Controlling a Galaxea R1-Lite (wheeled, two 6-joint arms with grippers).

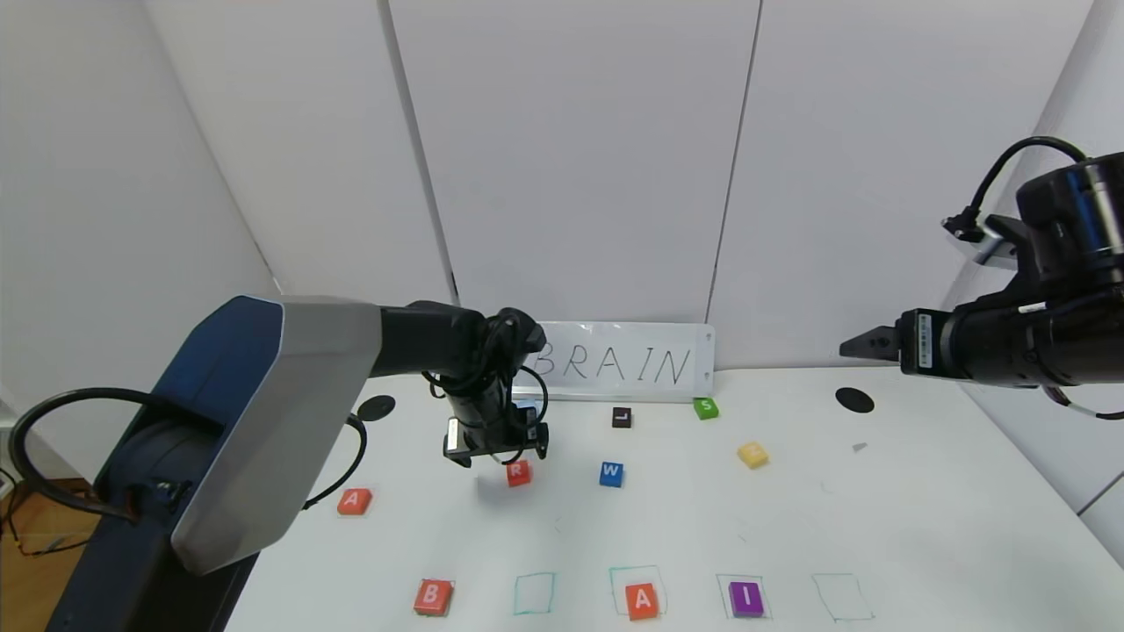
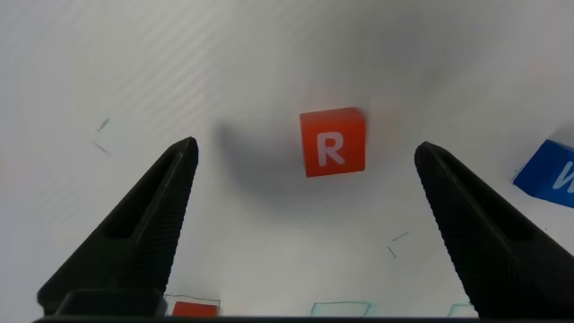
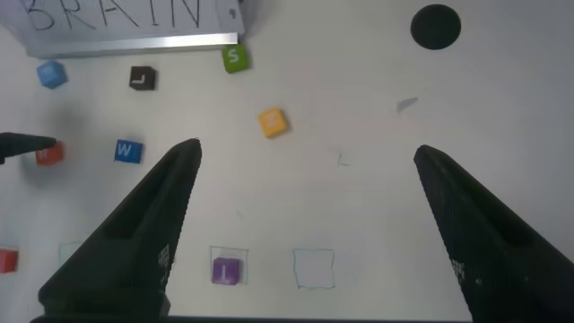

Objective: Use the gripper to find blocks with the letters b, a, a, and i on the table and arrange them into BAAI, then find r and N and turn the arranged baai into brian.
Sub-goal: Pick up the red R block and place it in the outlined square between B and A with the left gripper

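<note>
Jaws spread wide, the left gripper (image 1: 499,455) hangs over the table (image 1: 922,527), the orange-red r (image 1: 518,472) lying flat just beside its fingertips and not gripped. In the left wrist view the r (image 2: 332,142) sits between the two dark fingers (image 2: 134,242) but beyond their tips, clear of both and a little nearer one than the other. The block is square, with no long axis; its white letter faces up and reads upright from the robot's side, its edges turned only slightly off the table's lines.

Along the near edge, among green hand-drawn squares, lie the blocks: B (image 1: 433,596), then an A (image 1: 642,600) and the purple I (image 1: 745,598), with one drawn square between B and A. The second A (image 1: 354,501) lies apart, farther left. The yellow N (image 1: 752,454) rests well to the right of the r, past a blue W block (image 1: 611,474).

The right gripper (image 1: 865,342) is held high at the right side, its fingers (image 3: 134,233) likewise parted wide with nothing between them.
</note>
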